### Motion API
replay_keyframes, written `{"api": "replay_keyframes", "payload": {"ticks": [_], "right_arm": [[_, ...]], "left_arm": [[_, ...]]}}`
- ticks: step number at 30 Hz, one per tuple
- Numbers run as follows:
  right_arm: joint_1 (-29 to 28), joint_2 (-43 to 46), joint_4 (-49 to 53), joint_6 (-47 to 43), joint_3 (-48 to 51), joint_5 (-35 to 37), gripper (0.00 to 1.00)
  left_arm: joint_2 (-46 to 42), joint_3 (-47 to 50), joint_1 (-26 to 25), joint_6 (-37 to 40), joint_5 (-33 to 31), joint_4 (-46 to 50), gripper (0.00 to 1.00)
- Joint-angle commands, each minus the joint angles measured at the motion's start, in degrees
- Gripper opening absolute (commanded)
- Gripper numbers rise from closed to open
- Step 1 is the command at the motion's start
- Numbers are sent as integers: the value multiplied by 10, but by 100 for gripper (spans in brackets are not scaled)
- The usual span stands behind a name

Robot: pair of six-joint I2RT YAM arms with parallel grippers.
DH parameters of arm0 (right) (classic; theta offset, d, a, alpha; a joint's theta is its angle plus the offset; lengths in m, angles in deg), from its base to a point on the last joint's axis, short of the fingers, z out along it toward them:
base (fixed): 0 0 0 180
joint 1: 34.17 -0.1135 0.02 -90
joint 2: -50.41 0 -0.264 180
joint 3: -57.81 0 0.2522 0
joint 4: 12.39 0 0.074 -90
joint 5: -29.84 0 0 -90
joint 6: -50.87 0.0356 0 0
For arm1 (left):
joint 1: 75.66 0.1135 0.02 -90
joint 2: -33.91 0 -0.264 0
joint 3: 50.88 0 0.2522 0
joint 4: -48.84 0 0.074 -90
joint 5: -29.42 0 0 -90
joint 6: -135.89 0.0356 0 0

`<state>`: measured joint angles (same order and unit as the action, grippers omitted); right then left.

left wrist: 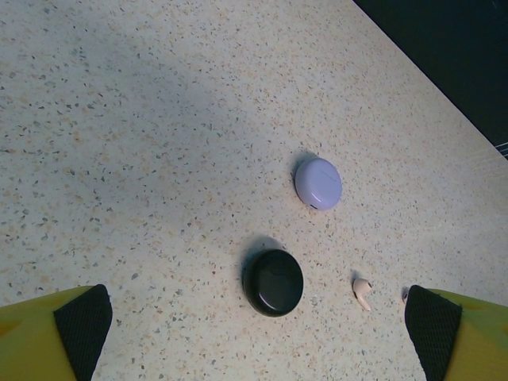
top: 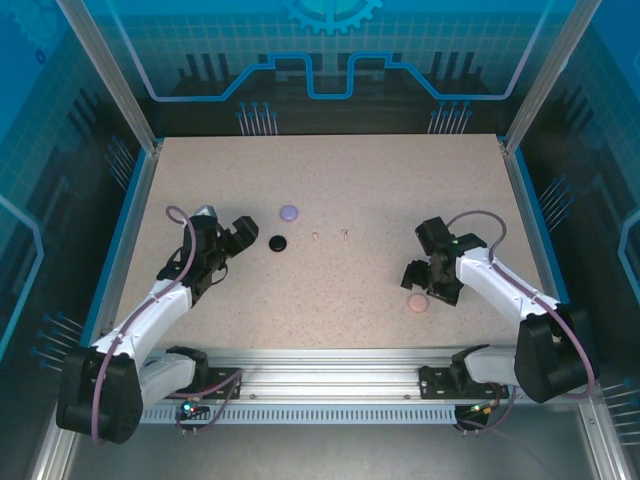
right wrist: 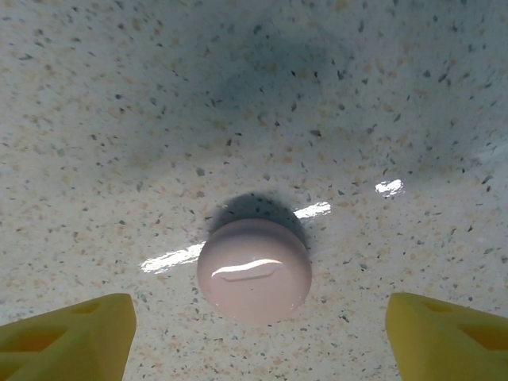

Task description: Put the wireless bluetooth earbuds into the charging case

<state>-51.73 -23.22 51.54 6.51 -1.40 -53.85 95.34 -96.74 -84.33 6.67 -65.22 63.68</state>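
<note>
Yellow fingertips [right wrist: 67, 337] of the right gripper [right wrist: 258, 341] are seen spread wide; a round, glossy pale pink plastic case [right wrist: 254, 270] lies between them, touched by neither. Left gripper [left wrist: 258, 333] jaws are likewise held apart, nothing gripped. Ahead of them a round black case [left wrist: 273, 282] and, farther out, a round lavender case [left wrist: 318, 182] are noted. One tiny pale pink stemmed earbud [left wrist: 363, 292] lies on the speckled tabletop [left wrist: 119, 119] beside the black case, near one finger.

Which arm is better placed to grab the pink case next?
Right. The right tool hangs open above the pink case, straddling it; the left tool sits far off, by the black case.
</note>
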Motion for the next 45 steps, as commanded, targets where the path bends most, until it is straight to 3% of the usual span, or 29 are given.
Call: {"api": "replay_keyframes", "payload": {"ticks": [1, 6, 19, 45], "right_arm": [[6, -2, -18, 15, 14, -11, 83], [3, -39, -47, -3, 18, -31, 81], [-23, -129, -35, -40, -13, -6, 77], [-37, -140, -39, -38, 7, -9, 53]], "left_arm": [[-4, -19, 5, -18, 11, 3, 99], [4, -39, 5, -14, 29, -1, 99], [8, -88, 5, -3, 65, 19, 99], [48, -117, 5, -11, 117, 7, 99]]}}
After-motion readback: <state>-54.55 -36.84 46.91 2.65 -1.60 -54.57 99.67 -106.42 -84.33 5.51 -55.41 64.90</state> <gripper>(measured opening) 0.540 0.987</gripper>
